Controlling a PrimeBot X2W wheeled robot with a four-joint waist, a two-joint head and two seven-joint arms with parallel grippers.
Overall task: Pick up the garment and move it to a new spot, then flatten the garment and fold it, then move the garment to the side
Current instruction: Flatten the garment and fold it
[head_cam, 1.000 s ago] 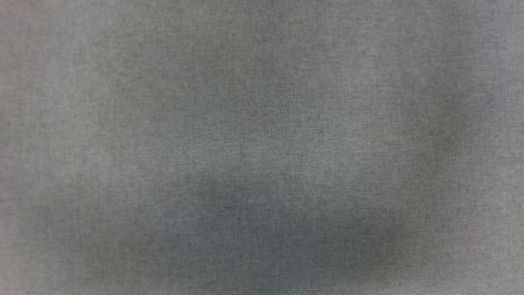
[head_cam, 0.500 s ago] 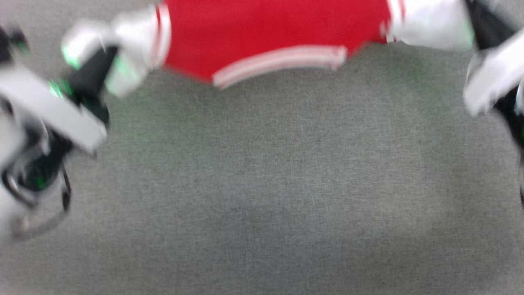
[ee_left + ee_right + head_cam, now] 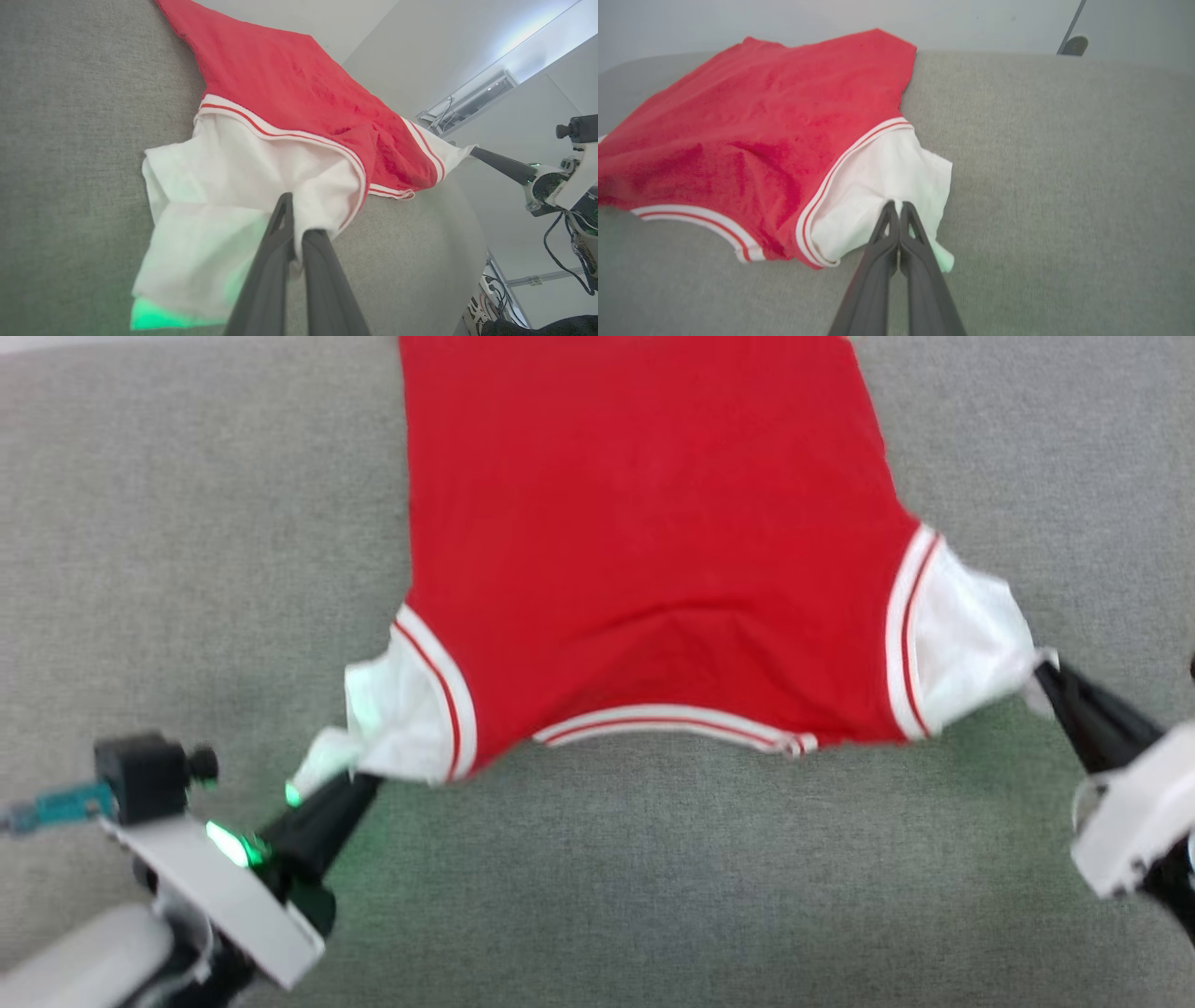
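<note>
Garment (image 3: 644, 541) lies on the grey fabric surface (image 3: 653, 896), running from centre to 12 o'clock in your head view, plain red face up (striped trim edge nearest you). Left gripper (image 3: 366, 780), at 8 o'clock, is clamped on the left white sleeve (image 3: 397, 709). Right gripper (image 3: 1044, 674), at 3 o'clock, is pinching the right white sleeve (image 3: 962, 635).

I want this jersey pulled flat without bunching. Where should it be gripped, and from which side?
Grip the garment by its white left sleeve and right sleeve, coming from the near edge: they jut out at opposite corners, so outward pulls tauten the body.
</note>
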